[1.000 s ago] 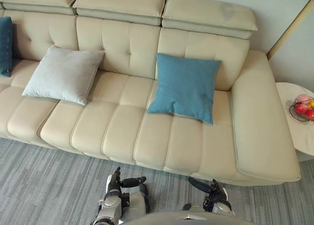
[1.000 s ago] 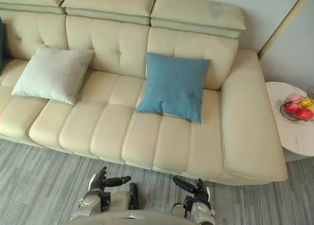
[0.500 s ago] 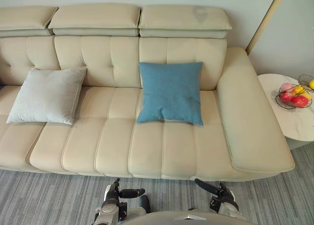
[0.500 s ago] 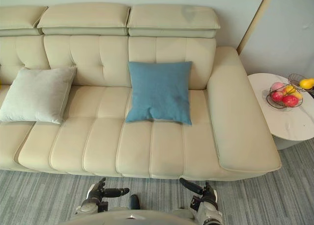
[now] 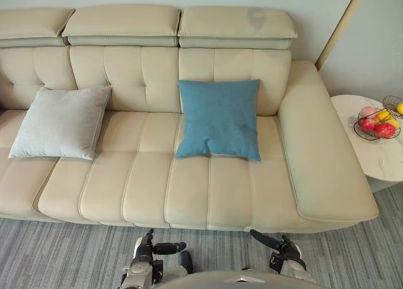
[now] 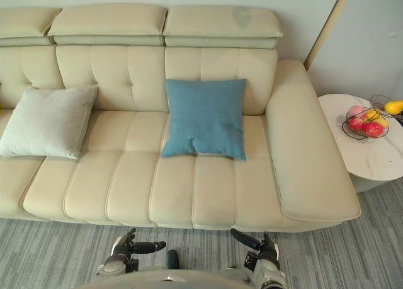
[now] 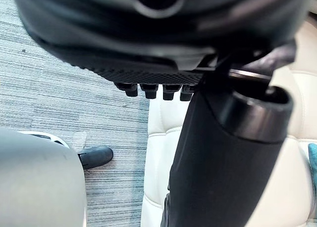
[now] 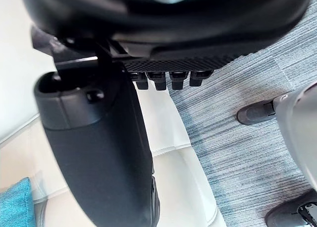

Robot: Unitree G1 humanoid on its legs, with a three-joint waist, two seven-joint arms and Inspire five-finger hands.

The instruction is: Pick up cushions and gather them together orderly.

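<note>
A blue cushion [image 5: 218,119] leans against the backrest of the cream sofa [image 5: 145,188], right of its middle. A light grey cushion [image 5: 60,122] leans on the backrest further left, about a seat's width from the blue one. My left hand [image 5: 146,248] hangs low over the carpet in front of the sofa, open, thumb pointing inward. My right hand [image 5: 282,250] is at the same height to the right, open as well and holding nothing. Both hands are well short of the cushions. The left wrist view shows straight fingers [image 7: 151,91] above the carpet and the sofa edge.
A round white side table [image 5: 371,144] stands right of the sofa's arm with a wire bowl of fruit [image 5: 376,123] on it. Grey carpet [image 5: 56,254] runs along the sofa front. A pale wall corner [image 5: 337,31] rises behind the table.
The camera swung right between one second and half a second ago; the dark teal cushion at far left left the view. Since then nothing has moved, and both hands kept their pose.
</note>
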